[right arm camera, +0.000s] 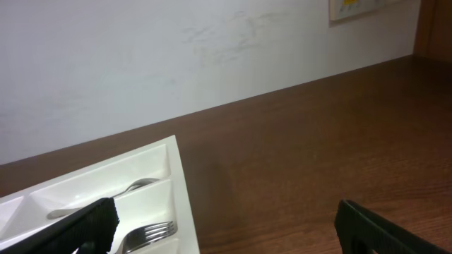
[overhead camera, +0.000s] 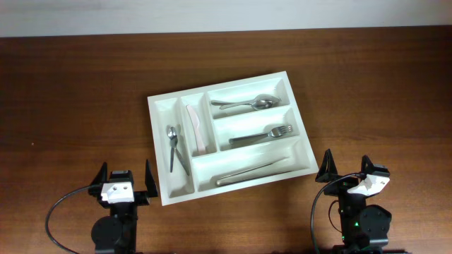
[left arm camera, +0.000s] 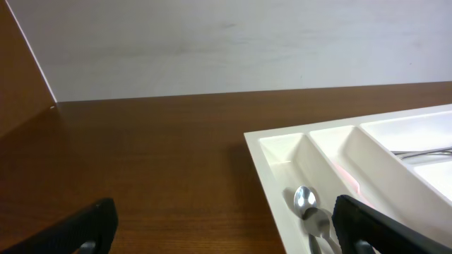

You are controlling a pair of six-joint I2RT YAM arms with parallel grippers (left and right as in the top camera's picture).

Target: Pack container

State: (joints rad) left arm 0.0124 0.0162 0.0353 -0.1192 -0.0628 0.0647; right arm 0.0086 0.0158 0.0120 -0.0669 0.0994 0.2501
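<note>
Item one: the container (overhead camera: 176,186), white, five compartments. It is lying on the desk (overhead camera: 70,106) ahead of both sets of jaws, to the right of the left jaws and to the left of the right jaws.

We are counting its contents:
- spoons (overhead camera: 244,104) in the wide compartment farthest from the jaws
- a fork (overhead camera: 263,133) in the middle wide one
- a long slim metal utensil (overhead camera: 251,171) in the wide one nearest the jaws
- two small spoons (overhead camera: 170,132) in the outer narrow slot
- a pale pink utensil (overhead camera: 195,128) in the narrow slot beside it

Item two: the left jaws are standing wide apart, gripping nothing.

Item three: the right jaws are likewise standing wide apart, gripping nothing.
</note>
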